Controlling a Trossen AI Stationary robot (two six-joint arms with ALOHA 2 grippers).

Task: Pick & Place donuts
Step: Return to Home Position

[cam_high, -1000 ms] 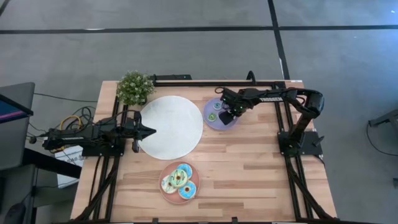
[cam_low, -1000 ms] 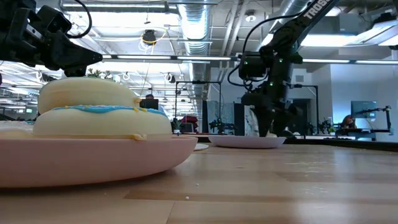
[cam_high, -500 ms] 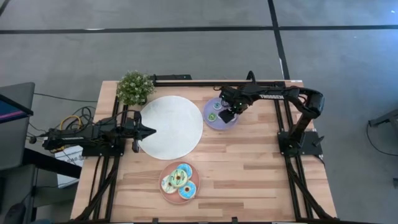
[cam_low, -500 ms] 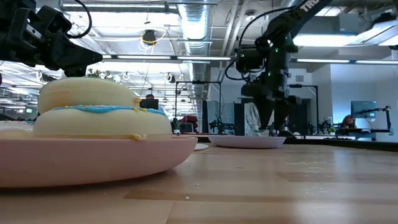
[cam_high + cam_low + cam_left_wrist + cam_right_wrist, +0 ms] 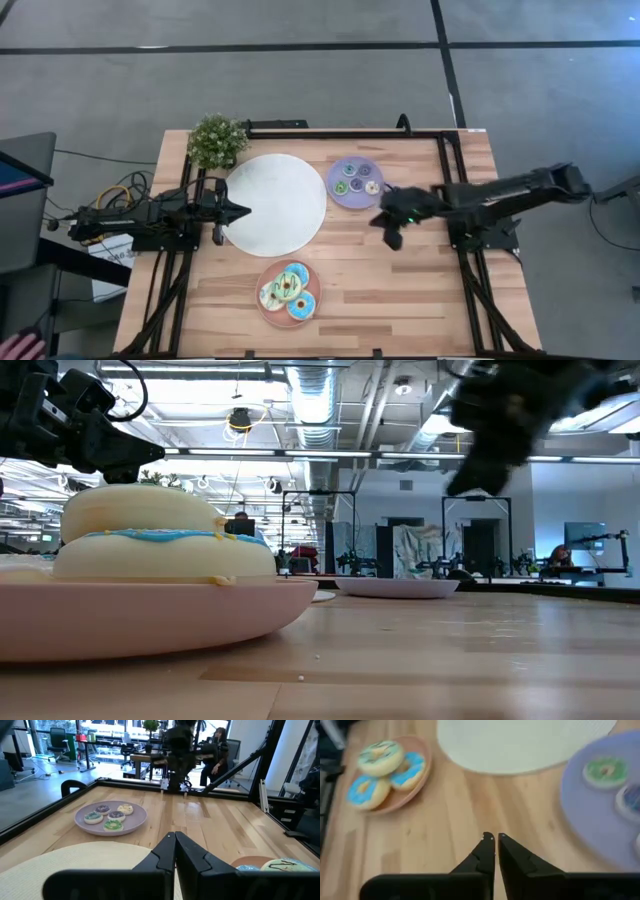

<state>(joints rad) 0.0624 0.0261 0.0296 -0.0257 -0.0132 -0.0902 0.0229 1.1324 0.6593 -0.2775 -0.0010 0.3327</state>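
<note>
Risk of clipping lilac plate (image 5: 358,202) and scattering mini donuts (image 5: 357,185) through low swing of right gripper (image 5: 391,238), clenched empty near it. Large donuts (image 5: 290,287) on pink plate (image 5: 260,302), piled together; left gripper (image 5: 244,211) clenched over white plate (image 5: 290,200).

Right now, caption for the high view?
Mini donuts on the purple plate, larger donuts on the pink plate; right gripper over bare table, left gripper at the white plate.

Light wood-plank table (image 5: 400,280), centre frame. Large white plate (image 5: 273,203) left of centre. Smaller lilac plate (image 5: 355,204) just right of it, toward the upper edge. Pink plate (image 5: 288,323) near lower edge. Potted plant (image 5: 216,140) at upper-left corner.
</note>
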